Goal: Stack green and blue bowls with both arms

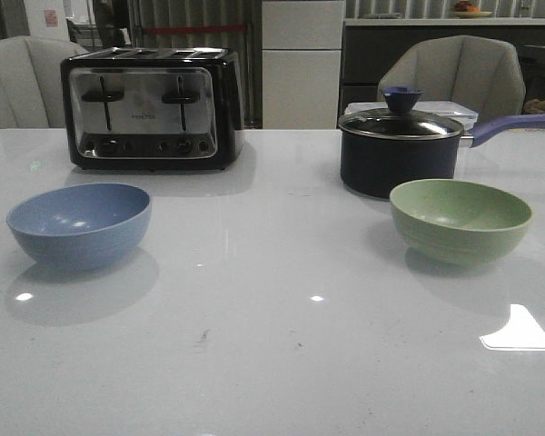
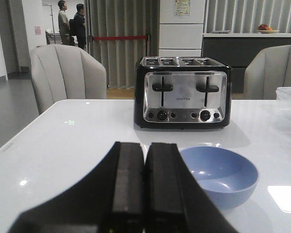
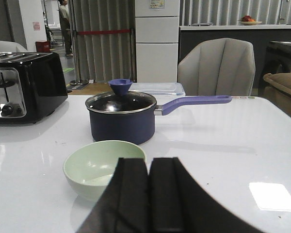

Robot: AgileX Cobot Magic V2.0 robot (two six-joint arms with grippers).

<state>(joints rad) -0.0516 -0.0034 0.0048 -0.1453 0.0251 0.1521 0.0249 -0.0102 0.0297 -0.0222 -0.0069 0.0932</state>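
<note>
The dusty blue bowl (image 1: 80, 223) stands upright and empty at the table's left. The pale green bowl (image 1: 460, 219) stands upright and empty at the right, just in front of the saucepan. Neither arm shows in the front view. In the left wrist view my left gripper (image 2: 144, 148) is shut and empty, held back from the blue bowl (image 2: 218, 174). In the right wrist view my right gripper (image 3: 149, 162) is shut and empty, with the green bowl (image 3: 99, 165) just beyond and beside its fingertips.
A black and chrome toaster (image 1: 152, 107) stands at the back left. A dark navy saucepan (image 1: 400, 150) with a glass lid stands at the back right, its handle (image 1: 513, 127) pointing right. Grey chairs stand behind the table.
</note>
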